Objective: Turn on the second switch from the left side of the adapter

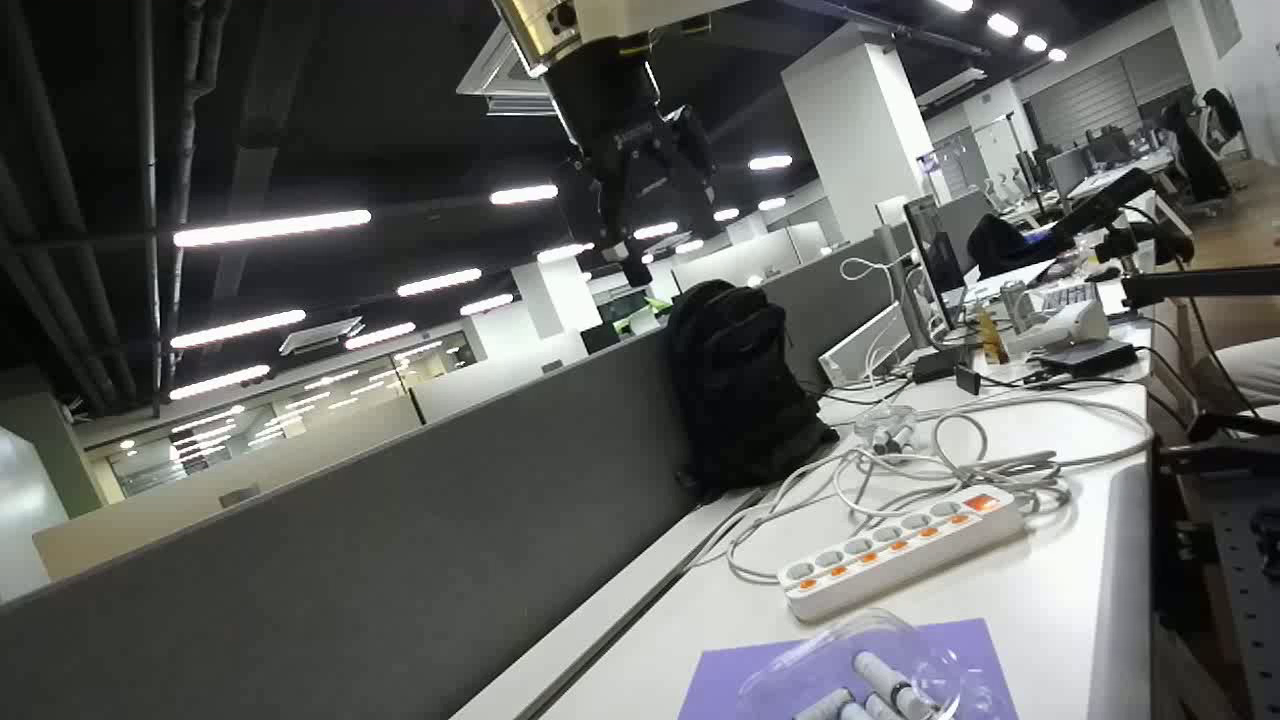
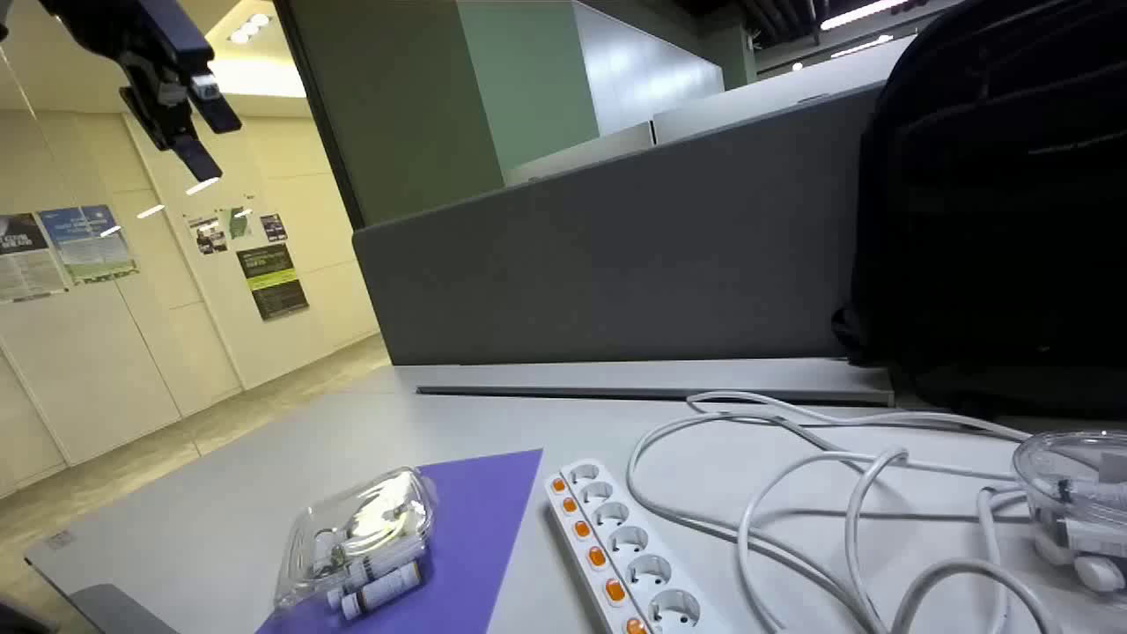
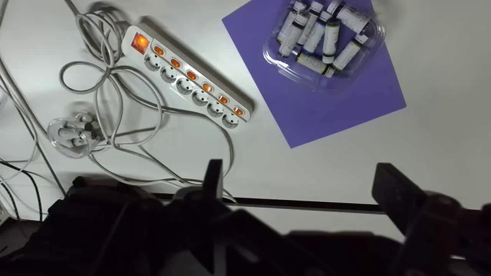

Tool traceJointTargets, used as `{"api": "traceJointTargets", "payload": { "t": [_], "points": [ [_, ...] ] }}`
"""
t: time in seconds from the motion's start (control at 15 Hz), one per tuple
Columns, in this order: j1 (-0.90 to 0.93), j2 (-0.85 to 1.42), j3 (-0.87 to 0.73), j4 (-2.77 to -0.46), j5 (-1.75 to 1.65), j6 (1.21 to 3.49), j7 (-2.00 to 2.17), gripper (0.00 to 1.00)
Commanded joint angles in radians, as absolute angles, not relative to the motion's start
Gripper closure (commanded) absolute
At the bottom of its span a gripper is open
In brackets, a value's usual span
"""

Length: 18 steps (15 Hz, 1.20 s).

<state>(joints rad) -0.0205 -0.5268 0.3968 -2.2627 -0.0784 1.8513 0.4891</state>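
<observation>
- surface (image 3: 345, 165): white, in all three views
- panel (image 2: 616, 282): dark grey, upright along one long edge of the surface, the panel edge
- bag (image 1: 740, 390): black, standing at the panel edge, by the panel
- cords (image 3: 108, 71): pale loops, spread from near the bag toward the opposite edge
- sheet (image 2: 480, 524): purple, lying flat, apart from the panel edge; in an exterior view it is toward the left end of the surface
- adapter (image 3: 199, 81): white, lying flat between cords and sheet, near both; it runs aslant, one end toward the panel edge, the other toward the opposite edge
- tool (image 3: 298, 180): black, held well above the surface, well apart from the adapter; its two fingers (image 3: 397, 195) are spread wide
- tray (image 2: 379, 519): clear, resting on the sheet, with several bottles (image 3: 330, 42) in it
- cup (image 3: 69, 151): clear, among the cords, near the bag; its contents (image 3: 68, 133) are too small to name
- sockets (image 3: 184, 86): six, in a row along the adapter's cord side
- main switch (image 3: 140, 42): at the adapter's end toward the opposite edge, glowing orange
- switches (image 3: 191, 75): six, small and orange, in a row beside the sockets, on the adapter's sheet side; i cannot tell which are on
</observation>
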Motion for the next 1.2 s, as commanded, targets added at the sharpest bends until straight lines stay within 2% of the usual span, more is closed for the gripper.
{"api": "traceJointTargets", "payload": {
  "t": [0.0, 0.73, 1.13],
  "points": [
    [0.019, -0.518, 0.366, -2.261, -0.098, 1.85, 0.506, 0.0],
    [0.019, -0.519, 0.366, -2.261, -0.098, 1.851, 0.506, 0.0],
    [-0.021, -0.499, 0.359, -2.326, -0.127, 2.071, 0.638, 0.0]
  ]
}}
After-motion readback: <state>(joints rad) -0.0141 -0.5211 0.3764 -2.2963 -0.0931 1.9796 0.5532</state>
